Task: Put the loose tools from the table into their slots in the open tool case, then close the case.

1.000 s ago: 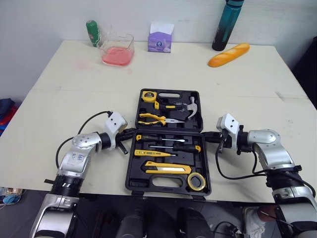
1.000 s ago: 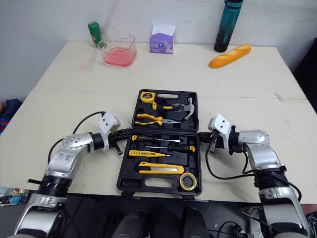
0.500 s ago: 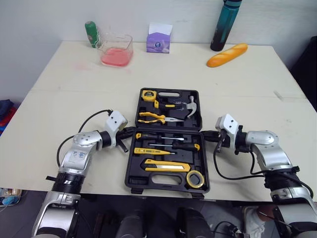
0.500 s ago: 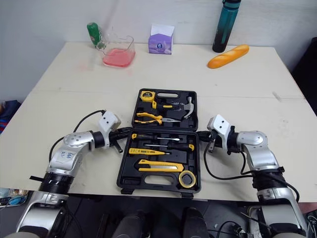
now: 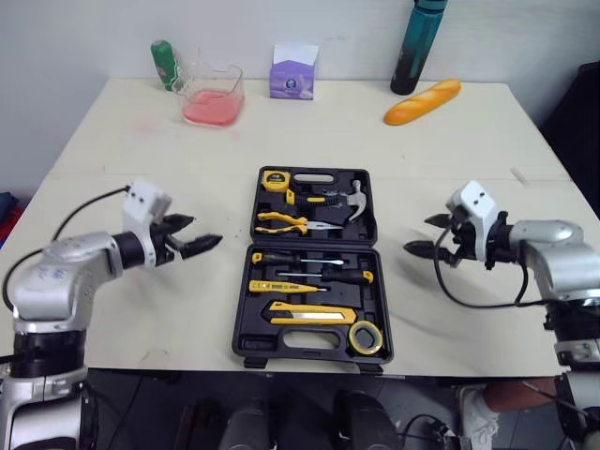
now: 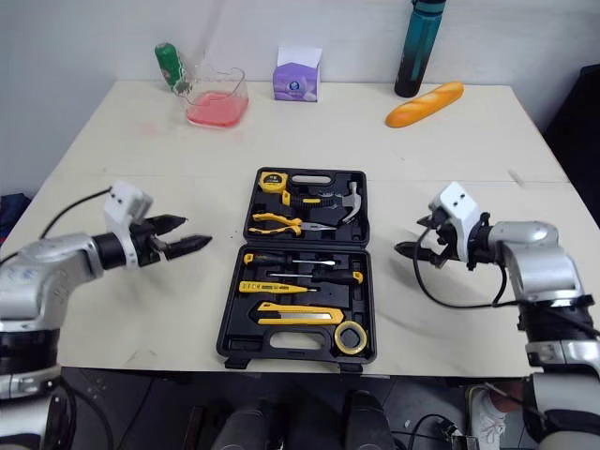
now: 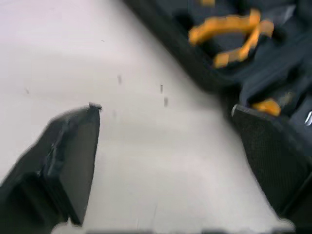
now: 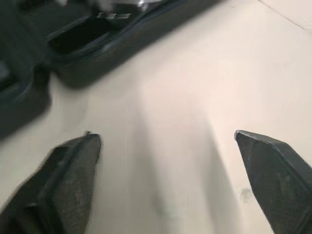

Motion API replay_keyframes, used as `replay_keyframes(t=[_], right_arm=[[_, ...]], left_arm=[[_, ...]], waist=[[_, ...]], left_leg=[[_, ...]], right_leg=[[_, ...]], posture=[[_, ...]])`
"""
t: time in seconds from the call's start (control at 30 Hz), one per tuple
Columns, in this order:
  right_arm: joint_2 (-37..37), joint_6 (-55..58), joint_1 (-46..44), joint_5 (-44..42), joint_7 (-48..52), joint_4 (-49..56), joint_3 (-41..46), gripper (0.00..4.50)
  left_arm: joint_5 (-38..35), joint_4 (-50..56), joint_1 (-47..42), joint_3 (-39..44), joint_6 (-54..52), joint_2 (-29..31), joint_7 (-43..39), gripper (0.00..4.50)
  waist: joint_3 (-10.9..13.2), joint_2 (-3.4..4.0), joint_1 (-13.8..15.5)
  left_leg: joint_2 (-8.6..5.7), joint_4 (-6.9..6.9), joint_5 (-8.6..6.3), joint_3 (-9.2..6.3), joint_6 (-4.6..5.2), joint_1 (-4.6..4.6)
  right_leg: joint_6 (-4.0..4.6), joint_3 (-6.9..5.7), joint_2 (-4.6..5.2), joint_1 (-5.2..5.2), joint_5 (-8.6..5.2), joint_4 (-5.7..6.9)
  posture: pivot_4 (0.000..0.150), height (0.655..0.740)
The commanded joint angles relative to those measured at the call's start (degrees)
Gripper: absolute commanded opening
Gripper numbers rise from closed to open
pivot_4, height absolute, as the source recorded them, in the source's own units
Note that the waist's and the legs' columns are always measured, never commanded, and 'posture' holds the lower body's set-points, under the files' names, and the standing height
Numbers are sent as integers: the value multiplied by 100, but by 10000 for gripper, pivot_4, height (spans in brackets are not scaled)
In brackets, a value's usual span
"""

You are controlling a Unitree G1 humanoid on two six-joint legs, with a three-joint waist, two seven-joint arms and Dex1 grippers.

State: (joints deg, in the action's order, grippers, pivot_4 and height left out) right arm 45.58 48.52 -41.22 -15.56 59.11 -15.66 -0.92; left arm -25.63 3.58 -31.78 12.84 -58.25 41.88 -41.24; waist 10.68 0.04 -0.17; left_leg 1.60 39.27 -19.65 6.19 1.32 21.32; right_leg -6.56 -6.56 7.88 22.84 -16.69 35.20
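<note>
Centrally, the open black plastic tool case [image 5: 314, 267] is laid on the cream surface [image 5: 112, 159] below a white wall [image 5: 84, 28]; left gripper [image 5: 203, 232] and right gripper [image 5: 418, 234] fingers are released.

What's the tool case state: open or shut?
Open. The tool case lies spread flat on the table, both halves' insides facing up.

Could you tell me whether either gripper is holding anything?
Nothing: the left gripper and right gripper are both open and empty, beside the black plastic tool case.
</note>
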Motion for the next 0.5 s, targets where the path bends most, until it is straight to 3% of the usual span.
replay_keyframes(t=[0.03,0.23,0.33,0.5], right_arm=[[-13,2324,-815,-613,-71,344,-56,44154],[-357,3036,-1662,-386,-809,26,-526,44154],[-501,3023,-1861,-323,-1042,-122,-574,44154],[-790,3267,-2103,-374,-1376,-229,-582,44154]], left_arm=[[-100,-254,-976,-238,-1425,0,461,44617],[-44,-870,-1766,-505,-2120,-457,873,44617],[182,-1182,-1984,-991,-2052,-452,953,44617],[379,-1881,-2341,-994,-1573,-940,1278,44617]], waist=[[0,0,11],[-1,-2,-1],[0,-3,-2],[0,-4,-4]], left_leg=[[-2,1,1,-4,0,3],[-4,-12,-4,4,-5,26],[-24,4,1,19,-9,95],[-34,7,11,56,-18,102]], right_leg=[[0,-2,-1,2,0,1],[2,0,-15,34,-1,-10],[1,5,-20,112,-1,16],[2,7,-21,128,-1,35]], posture=[[1500,7400],[1500,7400],[1500,7400],[1500,7400]])
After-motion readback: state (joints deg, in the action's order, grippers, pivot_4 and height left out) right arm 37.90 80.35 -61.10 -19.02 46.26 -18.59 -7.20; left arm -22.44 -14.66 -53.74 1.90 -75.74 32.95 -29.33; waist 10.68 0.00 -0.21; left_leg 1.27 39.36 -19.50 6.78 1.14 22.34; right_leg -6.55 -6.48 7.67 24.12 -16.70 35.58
